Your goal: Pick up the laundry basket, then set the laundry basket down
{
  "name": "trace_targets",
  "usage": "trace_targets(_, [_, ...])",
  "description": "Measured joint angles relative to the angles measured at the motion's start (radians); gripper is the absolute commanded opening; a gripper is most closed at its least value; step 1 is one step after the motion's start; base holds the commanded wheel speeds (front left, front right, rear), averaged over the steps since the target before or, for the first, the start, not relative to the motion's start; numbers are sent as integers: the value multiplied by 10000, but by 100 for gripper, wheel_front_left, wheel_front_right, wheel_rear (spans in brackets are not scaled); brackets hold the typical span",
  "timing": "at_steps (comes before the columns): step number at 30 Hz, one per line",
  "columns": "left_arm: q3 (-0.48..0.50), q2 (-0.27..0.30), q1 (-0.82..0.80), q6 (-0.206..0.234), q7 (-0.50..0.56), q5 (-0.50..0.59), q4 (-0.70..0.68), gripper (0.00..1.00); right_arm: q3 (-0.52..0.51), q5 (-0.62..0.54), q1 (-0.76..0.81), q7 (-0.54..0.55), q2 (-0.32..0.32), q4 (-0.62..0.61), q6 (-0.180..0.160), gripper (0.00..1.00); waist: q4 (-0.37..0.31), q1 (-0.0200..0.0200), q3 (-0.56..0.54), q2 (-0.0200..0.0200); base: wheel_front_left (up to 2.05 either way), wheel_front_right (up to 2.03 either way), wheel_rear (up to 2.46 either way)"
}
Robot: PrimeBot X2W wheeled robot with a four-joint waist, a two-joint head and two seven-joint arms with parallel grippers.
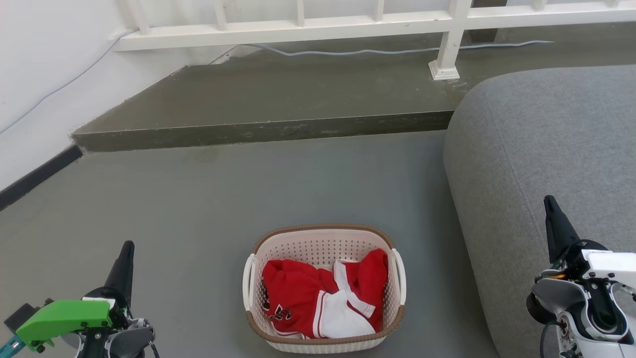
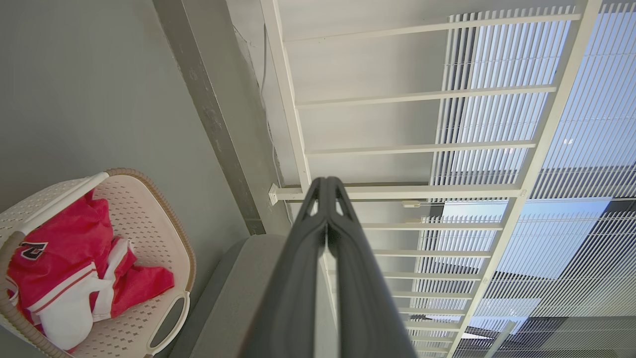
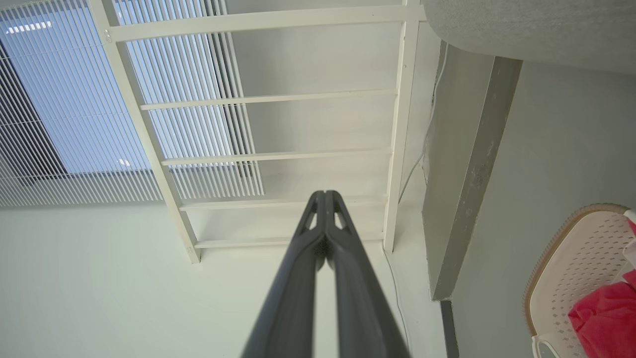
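Quantities:
- Basket: one, fitted with two handles.
- Clothing in the basket: red-and-white fabric; piece count cannot be determined.
- Grippers: two, namely the left gripper and the right gripper.
- Sofa: one.
- Railing: one.
- Post at floor level: one.
- Cable: one.
- Step: one.

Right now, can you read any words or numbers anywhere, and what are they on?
Black-and-white number on the red jersey in the laundry basket: folded over, maybe a "2", not readable for sure.
Tiny print on the white wrist housing: too small to read.
No other text can be read.
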Motion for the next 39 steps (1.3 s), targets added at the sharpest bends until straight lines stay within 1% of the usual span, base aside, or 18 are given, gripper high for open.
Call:
trace_targets(14, [0,0,0,0,0,0,0,0,-2,0,0,0,0,0,0,0,0,0,0,0,0,0,0])
trace_targets(15, [-15,-15,31,6,-2,0,79,100,4,0,21,-2,23,79,-13,100,0,0,0,0,0,0,0])
trace_targets(16, [-29,-48,93,8,-2,0,199,0,10,0,85,-4,69,192,-13,0,0,0,0,0,0,0,0])
trace_targets(17, [-48,-98,151,8,-2,0,322,100,17,0,180,-4,134,295,-15,100,0,0,0,0,0,0,0])
trace_targets(20, [-98,-238,348,8,-4,2,508,100,36,0,451,-4,253,504,-17,100,0,0,2,0,0,0,0])
trace_targets(27, [-153,-238,354,8,-140,15,412,100,92,-48,459,-50,255,378,-17,100,3,0,16,0,0,0,0])
trace_targets(34, [-290,-234,345,8,-395,157,276,100,309,-428,453,-184,180,178,-17,100,8,1,41,0,0,0,0])
trace_targets(39, [-458,-232,336,8,-548,516,115,100,464,-717,446,-364,115,40,-17,100,10,0,62,0,0,0,0])
